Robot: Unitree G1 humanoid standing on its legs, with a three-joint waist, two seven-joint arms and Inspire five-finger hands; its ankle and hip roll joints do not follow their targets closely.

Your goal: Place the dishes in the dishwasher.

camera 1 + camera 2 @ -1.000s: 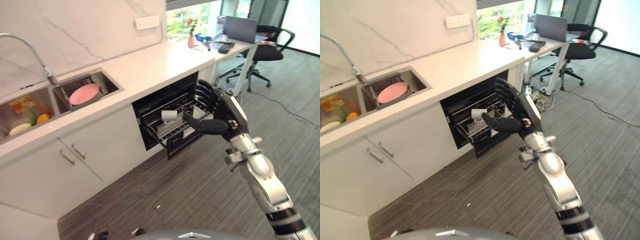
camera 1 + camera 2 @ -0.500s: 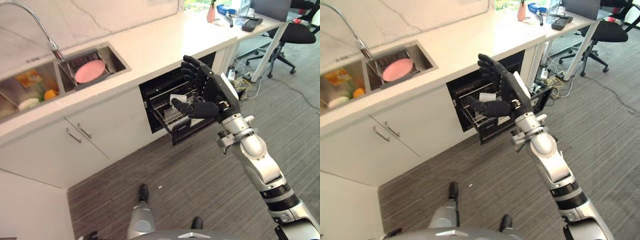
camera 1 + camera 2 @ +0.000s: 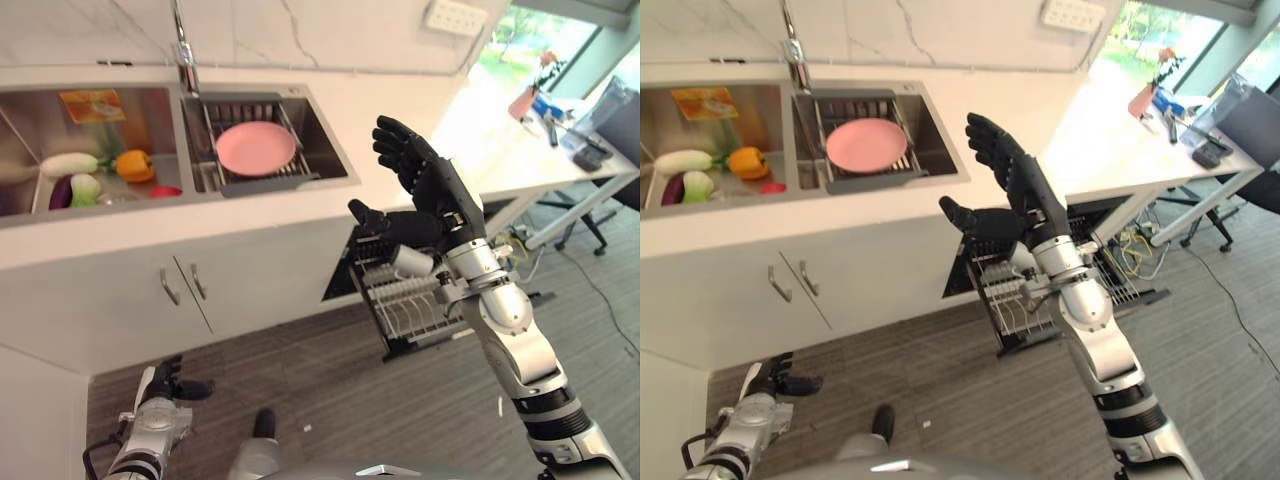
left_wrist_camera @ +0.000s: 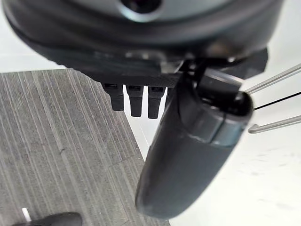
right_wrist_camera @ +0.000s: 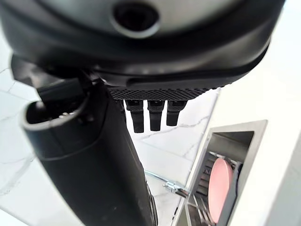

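A pink plate (image 3: 256,148) lies on a dark rack in the right basin of the sink (image 3: 335,160); it also appears past my right hand's fingers (image 5: 150,115) as a pink plate (image 5: 218,183). My right hand (image 3: 425,195) is raised in front of the counter edge, open and holding nothing, to the right of the plate and apart from it. Below that hand the dishwasher rack (image 3: 400,315) stands pulled out, with a white cup (image 3: 410,262) lying in it. My left hand (image 3: 165,385) hangs low by the cabinet front near the floor, open and idle.
The left basin holds several vegetables (image 3: 90,170). A tall faucet (image 3: 180,45) rises behind the sink. White cabinet doors (image 3: 180,285) run under the counter. To the right stands a desk (image 3: 560,135) with a pink bottle (image 3: 522,100). Grey carpet lies in front.
The camera has swung left toward the sink. My right hand has moved sideways at about the same height, still open. My left hand has come into view.
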